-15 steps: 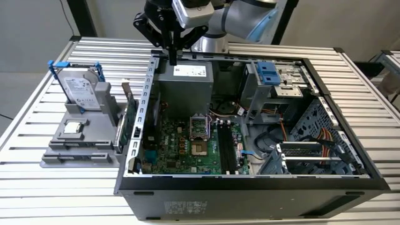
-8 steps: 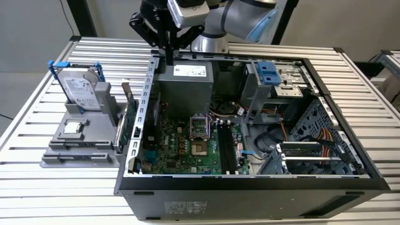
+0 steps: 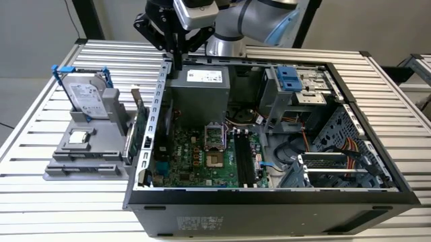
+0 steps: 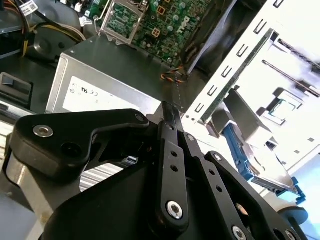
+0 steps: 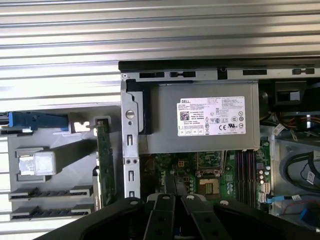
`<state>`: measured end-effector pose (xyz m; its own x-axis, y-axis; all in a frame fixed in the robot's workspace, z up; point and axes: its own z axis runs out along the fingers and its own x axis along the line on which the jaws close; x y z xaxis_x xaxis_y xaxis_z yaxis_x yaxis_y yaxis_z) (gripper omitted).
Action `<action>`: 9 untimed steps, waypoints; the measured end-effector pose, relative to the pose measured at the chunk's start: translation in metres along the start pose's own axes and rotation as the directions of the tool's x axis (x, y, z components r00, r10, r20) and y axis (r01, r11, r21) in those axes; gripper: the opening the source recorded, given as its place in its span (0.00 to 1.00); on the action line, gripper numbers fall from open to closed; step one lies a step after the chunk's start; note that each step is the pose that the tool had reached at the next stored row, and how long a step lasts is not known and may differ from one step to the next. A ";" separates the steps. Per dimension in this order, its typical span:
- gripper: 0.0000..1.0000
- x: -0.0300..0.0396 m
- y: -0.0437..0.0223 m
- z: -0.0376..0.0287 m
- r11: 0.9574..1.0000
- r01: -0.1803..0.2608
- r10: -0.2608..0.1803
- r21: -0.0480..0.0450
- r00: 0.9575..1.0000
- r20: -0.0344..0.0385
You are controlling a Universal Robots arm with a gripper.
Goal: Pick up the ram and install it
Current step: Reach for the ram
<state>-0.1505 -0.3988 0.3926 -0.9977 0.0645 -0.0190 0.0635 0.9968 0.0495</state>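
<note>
One gripper (image 3: 179, 65) hangs over the computer case's (image 3: 269, 212) eleven o'clock corner, fingers pressed together; whether they pinch anything I cannot tell.

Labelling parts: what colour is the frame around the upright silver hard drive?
Blue frame, clearest in the exterior view.

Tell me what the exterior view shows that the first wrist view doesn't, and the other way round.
Exterior view adds: the arm with its silver and blue joints, the hard drive seen on its silver face, and the perforated panel at the end of the case on the exterior view's right. First wrist view adds: nothing new that I can find, just a straight-down angle. Shared: the gripper by the case's rim, the power supply with its white label, the motherboard, the green card and the slatted table.
</note>
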 end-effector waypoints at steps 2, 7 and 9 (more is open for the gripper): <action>0.00 0.0017 -0.0001 0.0000 1.000 0.000 0.000 0.000 1.000 0.000; 0.00 0.0057 -0.0004 -0.0002 1.000 0.000 0.000 0.000 1.000 0.000; 0.00 0.0075 -0.0005 -0.0002 1.000 0.000 0.000 0.000 1.000 0.000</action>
<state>-0.1581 -0.3988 0.3926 -0.9977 0.0644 -0.0189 0.0635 0.9968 0.0494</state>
